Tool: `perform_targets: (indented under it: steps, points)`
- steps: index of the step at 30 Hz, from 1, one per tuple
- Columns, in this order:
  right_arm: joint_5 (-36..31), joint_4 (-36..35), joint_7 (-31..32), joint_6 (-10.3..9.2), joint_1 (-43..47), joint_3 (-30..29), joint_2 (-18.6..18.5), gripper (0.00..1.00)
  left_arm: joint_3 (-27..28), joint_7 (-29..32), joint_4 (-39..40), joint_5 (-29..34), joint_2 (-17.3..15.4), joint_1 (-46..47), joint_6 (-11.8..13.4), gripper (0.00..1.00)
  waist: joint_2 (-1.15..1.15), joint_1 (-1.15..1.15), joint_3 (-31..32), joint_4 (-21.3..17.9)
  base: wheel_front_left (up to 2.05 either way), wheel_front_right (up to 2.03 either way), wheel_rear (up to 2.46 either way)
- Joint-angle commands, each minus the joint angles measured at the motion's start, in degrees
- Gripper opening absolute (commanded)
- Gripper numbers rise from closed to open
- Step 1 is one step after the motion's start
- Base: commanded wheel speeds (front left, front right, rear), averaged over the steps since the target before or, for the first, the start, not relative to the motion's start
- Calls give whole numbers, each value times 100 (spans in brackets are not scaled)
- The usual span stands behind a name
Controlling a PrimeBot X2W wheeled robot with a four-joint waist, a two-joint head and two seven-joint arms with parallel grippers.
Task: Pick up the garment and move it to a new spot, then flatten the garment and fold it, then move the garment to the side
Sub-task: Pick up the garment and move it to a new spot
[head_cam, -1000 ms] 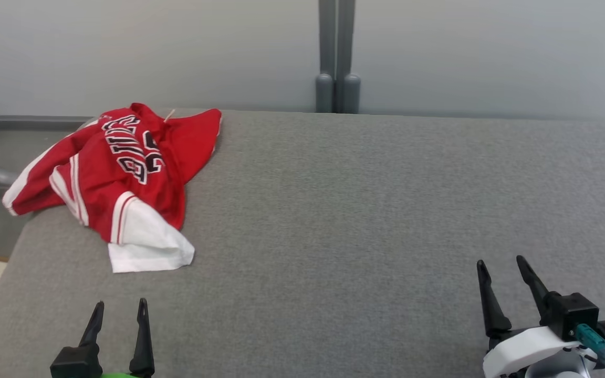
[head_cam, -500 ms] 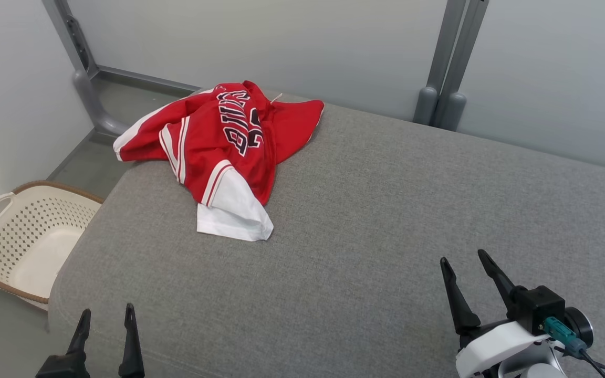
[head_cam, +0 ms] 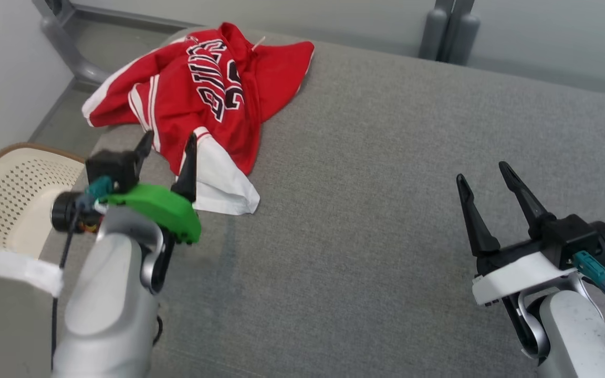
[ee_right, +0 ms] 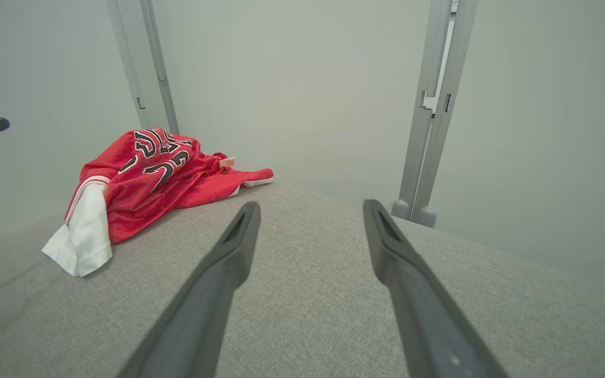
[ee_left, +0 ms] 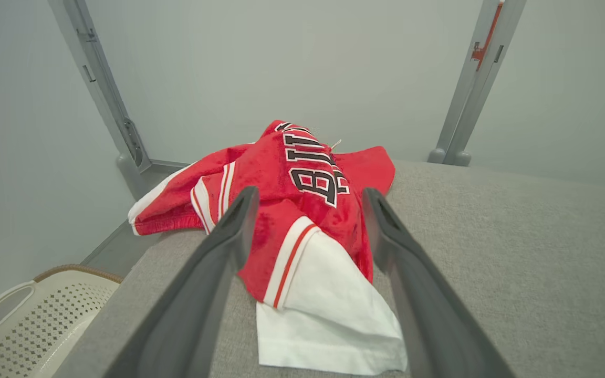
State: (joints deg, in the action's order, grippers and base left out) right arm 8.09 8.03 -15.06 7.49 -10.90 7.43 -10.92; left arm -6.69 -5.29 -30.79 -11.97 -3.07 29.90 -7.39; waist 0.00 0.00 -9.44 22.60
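My left pincer point(head_cam: 170, 140) stands wide open and has hold of nothing. Its two fingers frame the near end of the garment point(head_cam: 213, 94), which lies just ahead of the tips in a loose heap. The white flap point(head_cam: 223, 184) is nearest me, the red lettered body is beyond it, and one red sleeve trails off the far left edge of the grey padded surface point(head_cam: 386, 210). I cannot tell whether my tips brush the cloth yet.

I judge it light, limp and a little slick, like a thin sports jersey. It will sag and slide rather than keep its shape, but nothing in it can break. I would pinch through a thick bunched fold of red just behind the white flap, since a single loose layer would likely slip out.

A pale perforated basket point(head_cam: 13, 194) sits below and to the left of this pincer. My right pincer point(head_cam: 481, 172) is well off to the right, just as wide open and empty, over bare grey.

Compared with a second ago, my head has turned and dipped, so the whole picture has shifted. My left arm has come up from the bottom edge and reached to the garment. The heap itself keeps the same shape.
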Motion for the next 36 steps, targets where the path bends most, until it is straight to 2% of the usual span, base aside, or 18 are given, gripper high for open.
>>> perform_targets:
  steps: [1,6,11,12,16,17,18,19,20,24,27,31,36]
  points:
    - [62,-41,-17,0,-160,46,-41,100,52,152,-177,-114,-84,384,-9,100,0,0,-1464,-1089,0,0,0]
    - [130,-55,-17,-1,-391,159,31,100,140,737,-914,-253,-360,1344,-11,100,0,0,-1790,-1509,0,0,0]
    - [175,-34,-17,0,-542,232,153,100,245,1015,-1498,-320,-677,1791,33,100,0,0,-1866,-1825,0,0,0]
    - [182,-30,-17,0,-549,211,171,100,294,1070,-1626,-376,-693,1862,72,100,0,0,-1855,-1873,0,0,0]
    - [183,-19,-17,0,-541,172,253,100,317,1301,-2108,-203,-964,1933,509,100,0,0,-1764,-2008,0,0,0]
    - [185,-18,-17,0,-527,164,277,100,328,1275,-2161,-160,-1024,1924,591,48,0,0,-1708,-2045,0,0,0]
    - [187,-13,-17,0,-491,145,294,100,360,1205,-2169,-177,-1044,1908,640,5,0,0,-1655,-2059,0,0,0]
    - [189,4,-17,0,-428,117,302,100,439,1114,-2152,-262,-1046,1854,686,5,0,0,-1572,-2071,0,0,0]
    - [192,19,-17,-1,-357,83,320,100,460,1023,-2110,-273,-1063,1775,694,0,0,0,-1495,-2071,0,0,0]
    - [197,63,-17,0,-33,-84,424,100,537,687,-1708,-350,-1187,1342,679,0,0,0,-1098,-1989,0,0,0]
    - [201,116,-17,0,265,-151,462,100,582,605,-1078,-418,-1239,994,651,0,0,0,-783,-1862,0,0,0]
    - [204,162,-17,0,421,-95,486,100,610,922,147,-454,-1452,541,609,0,0,0,-459,-1773,0,0,0]
    - [183,185,-17,0,492,-52,515,100,546,1822,2147,-650,-1561,106,527,0,0,0,-109,-1790,0,0,0]
